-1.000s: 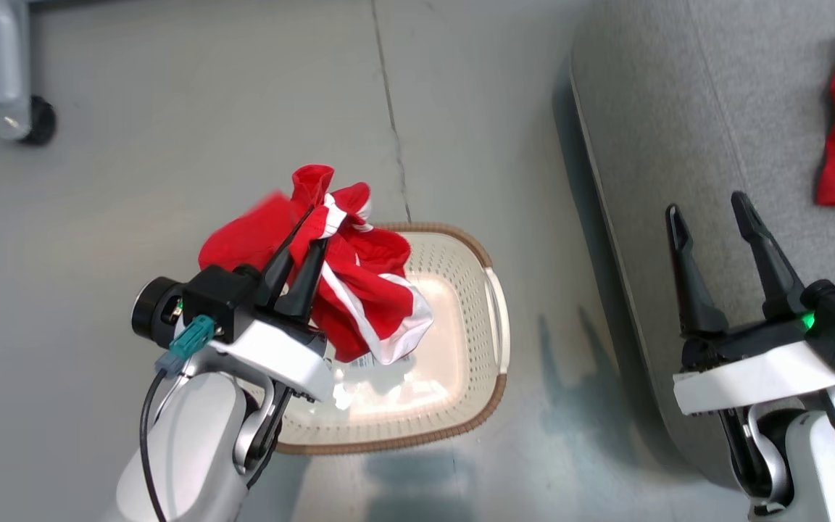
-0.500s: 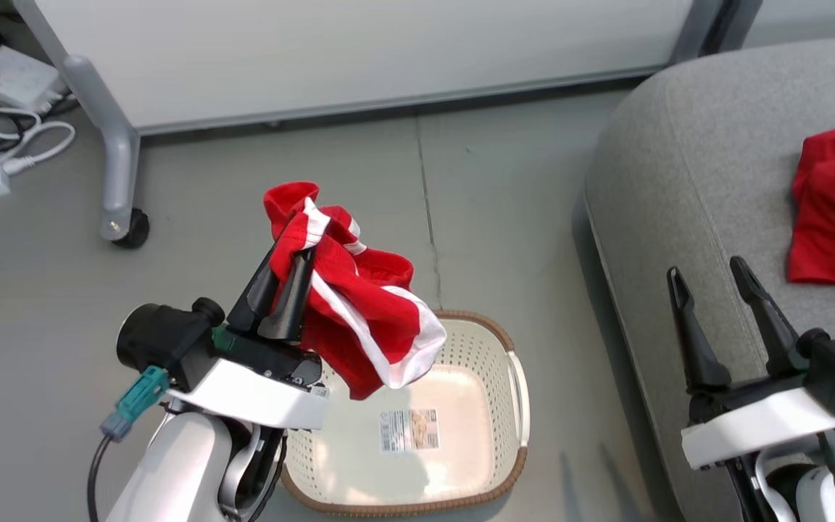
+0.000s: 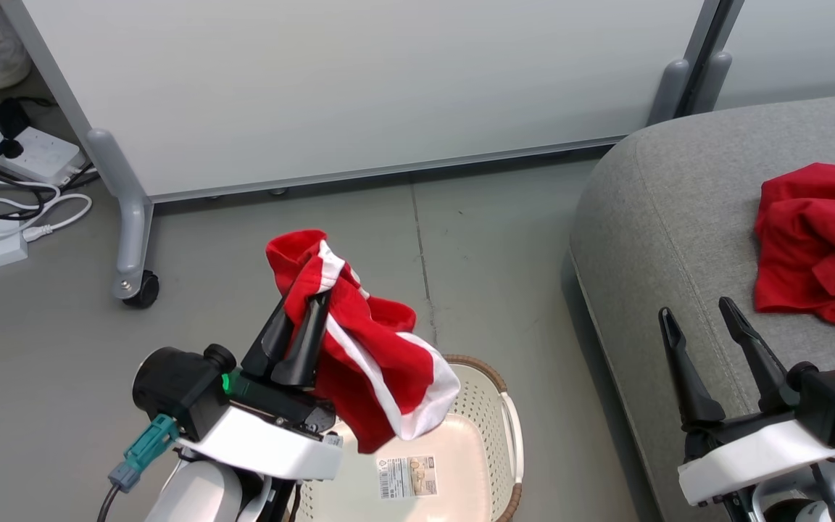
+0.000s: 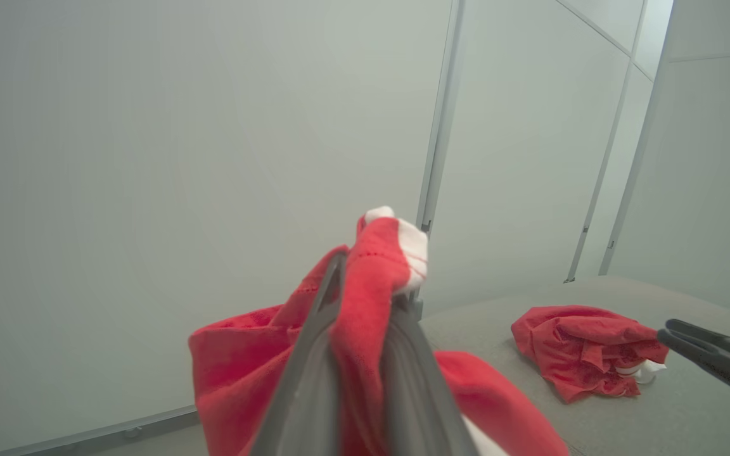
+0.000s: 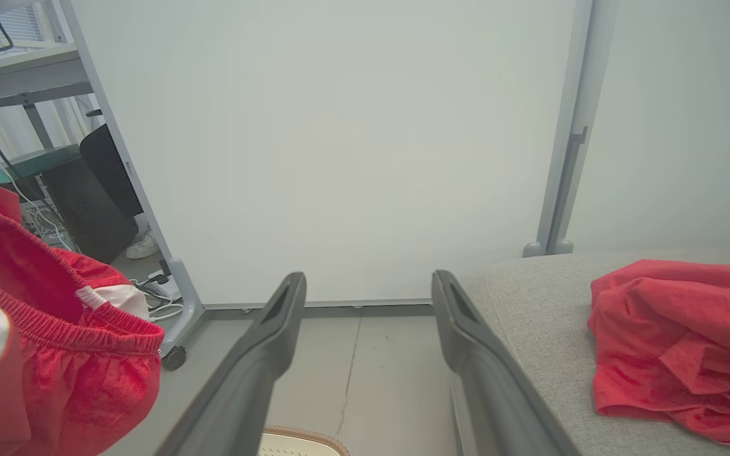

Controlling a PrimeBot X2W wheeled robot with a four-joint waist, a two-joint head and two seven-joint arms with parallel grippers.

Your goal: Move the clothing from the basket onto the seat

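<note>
Left gripper (image 3: 306, 299): fingers pinched narrow on a fold of the held garment (image 3: 381, 370), lifted above the basket.
Right gripper (image 3: 694, 308): fingers spread wide with nothing between them, over the seat's left edge.
Held garment: red with white trim, clear of the basket. It bunches over the fingertips and drapes down on their right side, its lowest hem hanging above the basket's far left part.
Basket (image 3: 510, 428): on the floor (image 3: 497, 239) just below the left gripper. Its sticker (image 3: 406, 476) shows on a bare bottom, with no cloth in the part that can be seen; the near left part is hidden by the arm.
Seat (image 3: 649, 217): to the right of the basket, with a strip of floor between them.
Second garment (image 3: 816, 246): lies crumpled on the seat, well in from its left edge.
Key relation: the seat lies to the right of the loaded left gripper, beyond the basket's right rim. The right gripper is nearer the seat, but the left one has the cloth.
Long axis: the garment hangs roughly top to bottom from the pinch, slanting right.
Likely next: bring the right gripper in to the held garment, close it on the cloth, and open the left one to hand it over.
</note>
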